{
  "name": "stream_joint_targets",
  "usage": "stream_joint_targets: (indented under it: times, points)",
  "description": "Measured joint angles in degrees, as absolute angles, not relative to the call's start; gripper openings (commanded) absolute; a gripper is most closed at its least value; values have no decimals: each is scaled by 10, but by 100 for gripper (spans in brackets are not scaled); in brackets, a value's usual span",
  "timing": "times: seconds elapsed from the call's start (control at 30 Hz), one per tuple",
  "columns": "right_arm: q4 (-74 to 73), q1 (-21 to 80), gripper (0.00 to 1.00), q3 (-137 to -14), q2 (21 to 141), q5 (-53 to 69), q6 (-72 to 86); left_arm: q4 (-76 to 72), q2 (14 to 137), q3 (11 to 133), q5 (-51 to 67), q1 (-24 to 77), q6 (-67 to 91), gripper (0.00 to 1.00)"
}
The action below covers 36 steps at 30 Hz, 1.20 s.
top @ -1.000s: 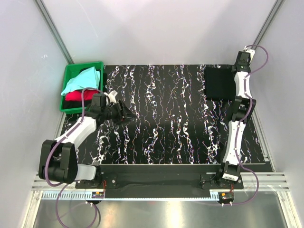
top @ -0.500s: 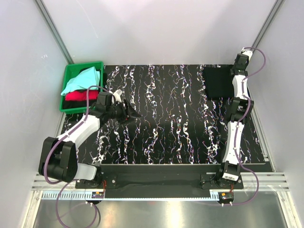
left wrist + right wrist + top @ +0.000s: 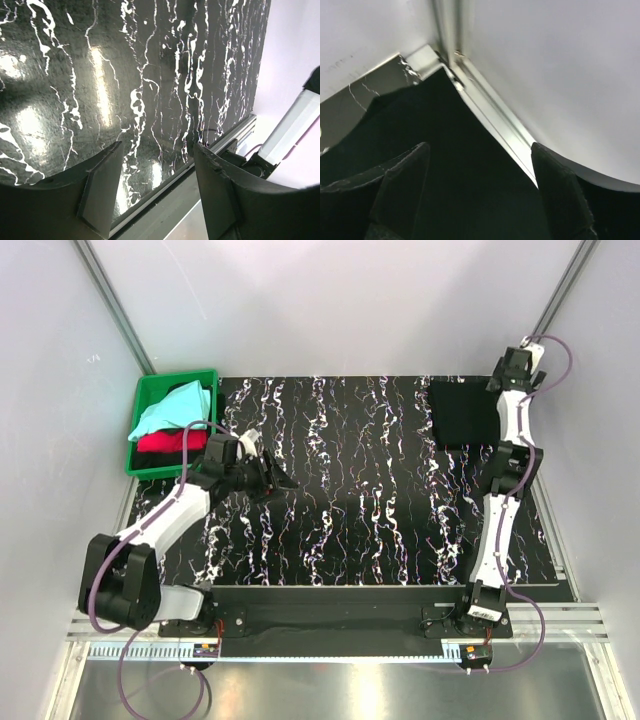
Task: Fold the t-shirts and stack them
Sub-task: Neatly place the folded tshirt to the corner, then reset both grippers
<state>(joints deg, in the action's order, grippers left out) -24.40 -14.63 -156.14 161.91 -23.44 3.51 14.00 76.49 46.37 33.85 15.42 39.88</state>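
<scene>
From the top external view, the black tee lies folded into a neat square at the bench's far right corner, with the right gripper at its outer edge. The aqua tee and the red tee sit heaped in the green crate at the far left. The left gripper hangs just beside the crate's near right corner, but its nose points toward the bench's middle, so the crate lies behind it and to its left. This arm is far the nearer of the two, and I judge it must swing back before it can reach in. The heap shows no clear long axis. In the left wrist view, the left gripper has its fingers apart with only bare streaked bench between them, holding nothing. In the right wrist view, the right gripper also stands wide apart, and the black tee lies flat directly beneath it, its edge running along the bench rail — released, by the look of it, and not pinched.
</scene>
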Motion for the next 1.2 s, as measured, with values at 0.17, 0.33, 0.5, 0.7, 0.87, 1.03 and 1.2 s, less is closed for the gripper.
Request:
stream_joint_targets:
  times: [0.17, 0.33, 0.5, 0.7, 0.87, 1.03, 1.2]
  points:
    - [-329, -145, 100, -1486, 1492, -244, 70, 154, 727, 463, 339, 171, 393, 65]
    - [-381, -131, 100, -1340, 1295, -213, 123, 154, 665, 431, 343, 192, 391, 73]
    - [-369, -94, 99, -1117, 1089, -117, 184, 162, 613, 380, 343, 208, 395, 83]
    - [-307, -70, 100, -800, 913, 46, 283, 106, 525, 287, 351, 227, 449, 89]
    - [-276, -62, 100, -580, 792, 145, 355, 52, 443, 209, 354, 235, 510, 91]
    - [-250, -30, 100, -443, 648, 212, 397, -4, 367, 144, 354, 236, 571, 93]
    - [-233, -25, 100, -333, 513, 252, 420, -44, 291, 76, 354, 237, 634, 95]
